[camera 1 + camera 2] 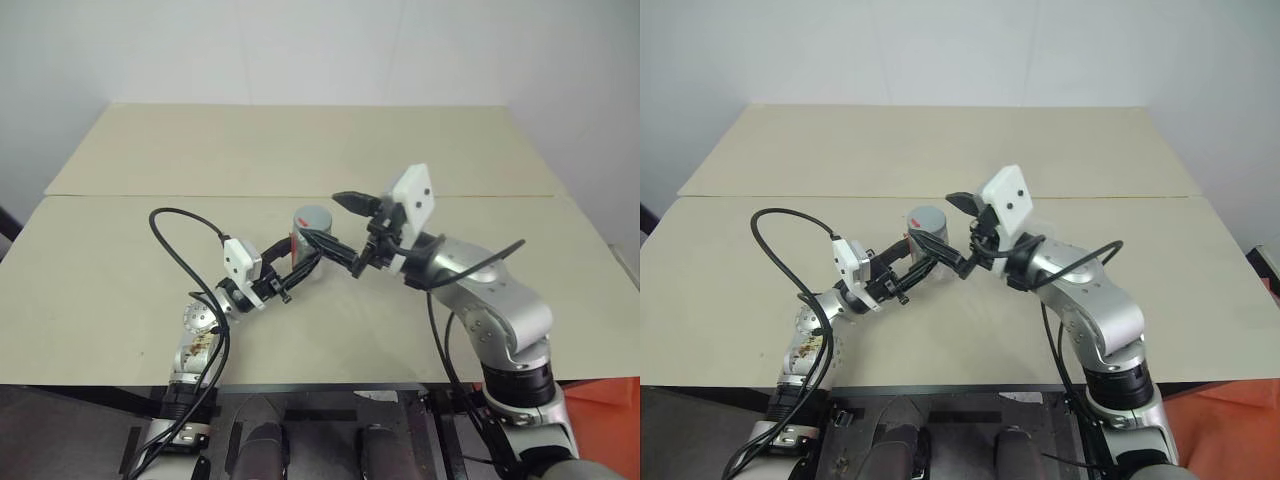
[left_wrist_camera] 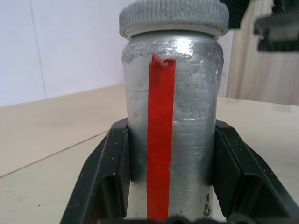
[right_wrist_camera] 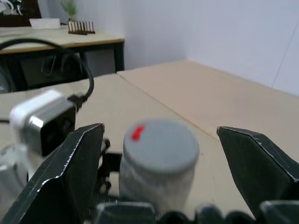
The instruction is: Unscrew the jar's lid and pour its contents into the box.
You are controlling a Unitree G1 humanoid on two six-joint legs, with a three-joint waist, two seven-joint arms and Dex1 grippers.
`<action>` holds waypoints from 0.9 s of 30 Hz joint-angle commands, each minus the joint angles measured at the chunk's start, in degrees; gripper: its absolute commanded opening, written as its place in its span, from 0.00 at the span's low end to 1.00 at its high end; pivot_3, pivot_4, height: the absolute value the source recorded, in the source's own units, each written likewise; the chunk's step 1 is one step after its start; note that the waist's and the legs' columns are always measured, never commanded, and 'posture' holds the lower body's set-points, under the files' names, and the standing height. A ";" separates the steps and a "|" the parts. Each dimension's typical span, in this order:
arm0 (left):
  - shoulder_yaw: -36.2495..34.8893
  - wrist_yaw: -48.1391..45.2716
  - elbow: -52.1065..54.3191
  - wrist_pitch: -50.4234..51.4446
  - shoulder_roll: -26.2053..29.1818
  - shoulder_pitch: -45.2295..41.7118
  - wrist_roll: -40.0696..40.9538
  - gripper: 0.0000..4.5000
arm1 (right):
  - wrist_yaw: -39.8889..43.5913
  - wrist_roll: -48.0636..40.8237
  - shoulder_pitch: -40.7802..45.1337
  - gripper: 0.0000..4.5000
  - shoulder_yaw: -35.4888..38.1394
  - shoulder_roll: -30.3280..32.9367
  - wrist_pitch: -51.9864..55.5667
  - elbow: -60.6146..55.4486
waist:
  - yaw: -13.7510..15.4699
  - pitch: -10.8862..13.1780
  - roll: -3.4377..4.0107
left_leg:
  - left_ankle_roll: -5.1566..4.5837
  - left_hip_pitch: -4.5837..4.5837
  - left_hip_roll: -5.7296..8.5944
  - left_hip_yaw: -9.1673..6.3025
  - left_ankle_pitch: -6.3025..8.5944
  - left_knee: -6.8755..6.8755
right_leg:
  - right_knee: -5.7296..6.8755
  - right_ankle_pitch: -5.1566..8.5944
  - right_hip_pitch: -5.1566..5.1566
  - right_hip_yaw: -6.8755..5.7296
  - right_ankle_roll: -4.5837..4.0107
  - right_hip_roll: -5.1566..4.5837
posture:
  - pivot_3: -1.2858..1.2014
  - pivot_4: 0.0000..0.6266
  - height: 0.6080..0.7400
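The jar is silvery with a red strip down its side, and it stands upright between the black fingers of my left gripper, which is shut on its body. The grey ribbed lid sits on top, with a red mark on its flat face. My right gripper is open at the jar's right. Its fingers are not yet around the lid, touching nothing. The box is out of view.
The beige table has a seam running across it behind the arms and ends at a white wall. A black cable loops over the table to the left of my left arm.
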State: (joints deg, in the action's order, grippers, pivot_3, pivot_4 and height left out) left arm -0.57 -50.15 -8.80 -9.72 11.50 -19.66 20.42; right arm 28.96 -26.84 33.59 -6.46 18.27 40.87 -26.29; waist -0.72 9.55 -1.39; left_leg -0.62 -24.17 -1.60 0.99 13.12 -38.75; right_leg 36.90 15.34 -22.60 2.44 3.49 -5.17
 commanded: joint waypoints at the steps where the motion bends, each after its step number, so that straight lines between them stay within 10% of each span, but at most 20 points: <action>1: 0.33 0.35 0.97 -1.36 -0.43 -0.70 0.32 0.44 | -0.79 0.34 1.64 1.00 -0.32 -0.78 -0.11 0.05 | 0.13 0.00 0.00 | 0.00 -0.02 0.01 -0.01 0.00 -0.01 | -0.01 0.00 0.00 -0.02 0.00 -0.01 | 0.52 0.24 1.00; 19: 0.96 0.40 1.31 -1.71 -0.69 -0.36 0.28 0.44 | -1.05 -0.99 3.42 1.00 0.38 -2.85 3.28 2.73 | -0.07 0.00 0.00 | 0.00 -0.02 -0.01 0.00 0.00 -0.01 | 0.03 0.00 -0.03 -0.01 0.00 0.01 | 0.52 0.24 1.00; 27: 1.13 0.04 0.92 -1.64 -0.57 -0.24 0.21 0.44 | -1.64 -1.45 3.55 0.61 1.17 -3.13 3.11 2.96 | -0.07 0.00 0.00 | 0.00 -0.02 -0.01 0.00 0.00 -0.01 | 0.03 0.00 -0.03 -0.01 0.00 0.01 | 0.52 0.24 1.00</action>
State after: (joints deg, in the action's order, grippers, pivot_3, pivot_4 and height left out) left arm 0.19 -49.93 -8.80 -10.06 10.95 -19.64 20.37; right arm 27.43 -27.44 35.74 -6.78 15.16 44.20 -21.77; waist -0.79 9.55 -1.39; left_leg -0.62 -24.19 -1.61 0.99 13.12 -38.75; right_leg 36.93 15.34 -22.63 2.43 3.49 -5.16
